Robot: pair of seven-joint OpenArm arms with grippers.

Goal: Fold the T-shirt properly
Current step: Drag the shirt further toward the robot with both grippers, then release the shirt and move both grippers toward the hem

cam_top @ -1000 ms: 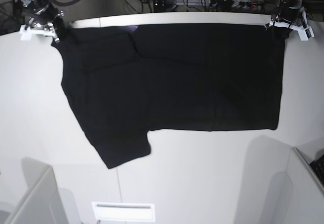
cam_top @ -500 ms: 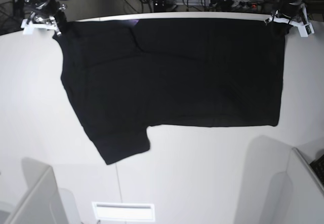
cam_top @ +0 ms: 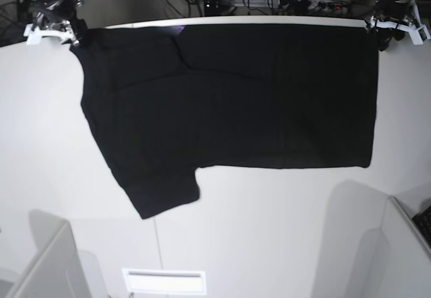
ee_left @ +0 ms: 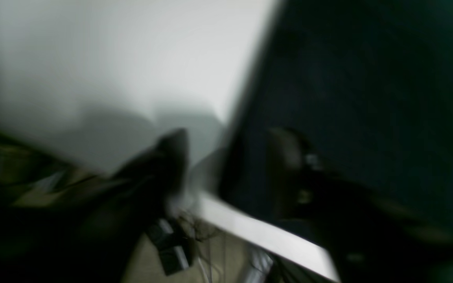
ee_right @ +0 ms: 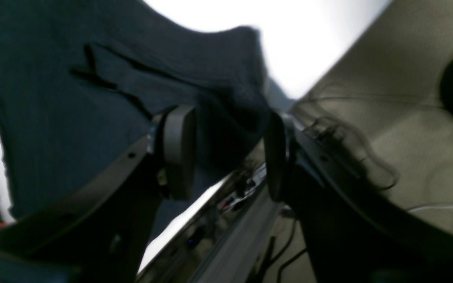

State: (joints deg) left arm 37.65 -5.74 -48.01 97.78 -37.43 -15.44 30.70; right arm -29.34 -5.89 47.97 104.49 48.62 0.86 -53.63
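T-shirt [cam_top: 229,102] lies flat and black on the white desk [cam_top: 269,244], spread wide. Working from the near edge outward: one short sleeve [cam_top: 161,193] juts toward you at the lower left, not tucked in. Beyond it the body is smooth, with one diagonal crease near the collar end. The far edge runs along the back rim of the desk.

Judgement: you have it laid out, possibly already doubled along its length, though the black cloth hides any layering. The sleeve and the crosswise folds remain.

At the far corners: the right hand [ee_right: 226,153] has its pads apart, with the cloth corner lying loosely between them and not pinched. The left hand [ee_left: 226,165] is blurred but also shows parted fingers, straddling the shirt's edge at the desk rim, released.
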